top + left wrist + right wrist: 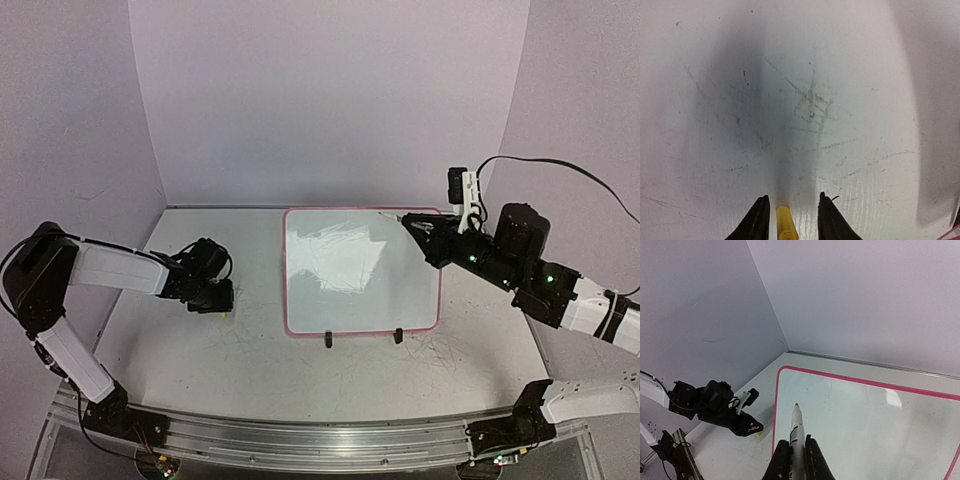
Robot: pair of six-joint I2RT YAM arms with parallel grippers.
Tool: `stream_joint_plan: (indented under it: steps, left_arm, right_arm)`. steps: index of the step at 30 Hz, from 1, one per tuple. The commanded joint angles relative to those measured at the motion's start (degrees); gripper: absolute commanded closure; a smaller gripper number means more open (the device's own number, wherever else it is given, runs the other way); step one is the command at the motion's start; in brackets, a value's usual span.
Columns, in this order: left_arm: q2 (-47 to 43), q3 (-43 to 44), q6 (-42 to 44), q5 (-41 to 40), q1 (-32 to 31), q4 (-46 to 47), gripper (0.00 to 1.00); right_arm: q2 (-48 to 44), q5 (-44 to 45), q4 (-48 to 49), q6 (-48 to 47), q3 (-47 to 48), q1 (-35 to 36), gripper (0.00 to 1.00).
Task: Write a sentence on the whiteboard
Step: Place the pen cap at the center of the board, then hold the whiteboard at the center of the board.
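The whiteboard (360, 290) lies flat mid-table, with a pink-red rim and two black clip feet on its near edge. It also shows in the right wrist view (875, 430). I make out no readable sentence on it, only glare and a few faint specks. My right gripper (418, 229) (798, 442) is shut on a white marker (796, 422), whose tip is over the board's far part. My left gripper (216, 300) (791, 207) is open, low over the table left of the board. A yellow cap (785, 224) lies between its fingers, touching neither.
The table (250, 360) is white and scuffed with old pen marks. Pale walls close in the back and both sides. A black cable (560, 165) loops above the right arm. The left arm also shows in the right wrist view (710, 402).
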Motion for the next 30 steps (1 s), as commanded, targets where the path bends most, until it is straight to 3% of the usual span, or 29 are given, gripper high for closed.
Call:
stream_joint_plan:
  steps: [1, 10, 16, 22, 30]
  left_arm:
    - [-7.6, 2.4, 0.8, 0.0, -0.2, -2.2, 0.61]
    - [-17.5, 6.0, 2.9, 3.0, 0.0, -7.2, 0.47]
    - [-20.0, 9.3, 6.4, 11.4, 0.4, -7.2, 0.24]
    - [-18.7, 12.4, 9.0, 17.8, 1.9, -4.6, 0.02]
    - [-10.3, 18.8, 8.1, 32.3, 10.9, -2.1, 0.01]
  right_arm:
    - [-0.5, 1.8, 0.3, 0.1, 1.2, 0.3, 1.00]
    - [-2.3, 2.3, -1.6, 2.5, 1.5, 0.1, 1.00]
    - [-2.3, 4.9, -5.8, -0.3, 2.7, 0.1, 1.00]
    - [3.0, 1.8, -9.5, -2.1, 7.0, 0.5, 1.00]
    - [11.8, 5.4, -9.5, -4.1, 12.8, 7.1, 1.00]
